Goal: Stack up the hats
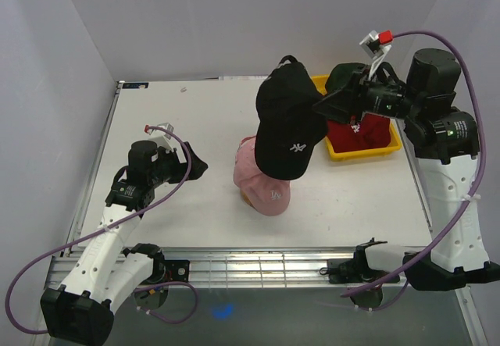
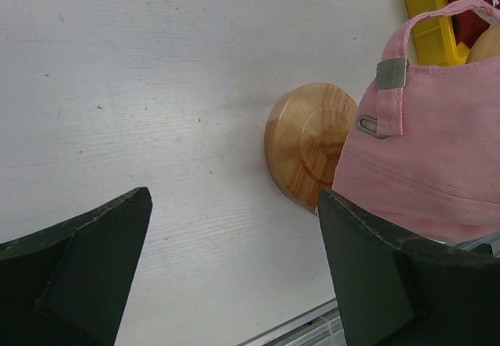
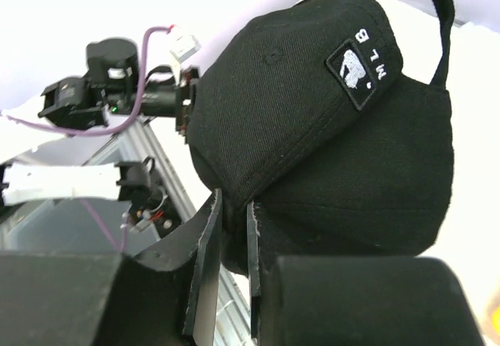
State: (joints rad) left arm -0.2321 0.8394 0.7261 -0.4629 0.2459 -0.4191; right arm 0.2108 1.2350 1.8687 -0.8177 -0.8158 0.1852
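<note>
A black hat [image 1: 287,123] with a pale logo hangs in the air over the table's middle. My right gripper [image 1: 322,105] is shut on its edge. In the right wrist view the fingers pinch the black hat [image 3: 328,127] fabric at the gripper [image 3: 233,201]. Below it, a pink hat [image 1: 264,180] sits on a wooden stand. The left wrist view shows the pink hat [image 2: 430,151] from behind, with the stand's round base [image 2: 307,152] beneath. My left gripper [image 1: 197,165] is open and empty to the left of the stand, its gripper [image 2: 234,197] above bare table. A red hat [image 1: 366,131] lies in a yellow bin.
The yellow bin [image 1: 344,152] stands at the back right of the white table [image 1: 172,119], under my right arm. It also shows in the left wrist view as the yellow bin [image 2: 426,18]. The table's near edge has a metal rail [image 1: 258,264].
</note>
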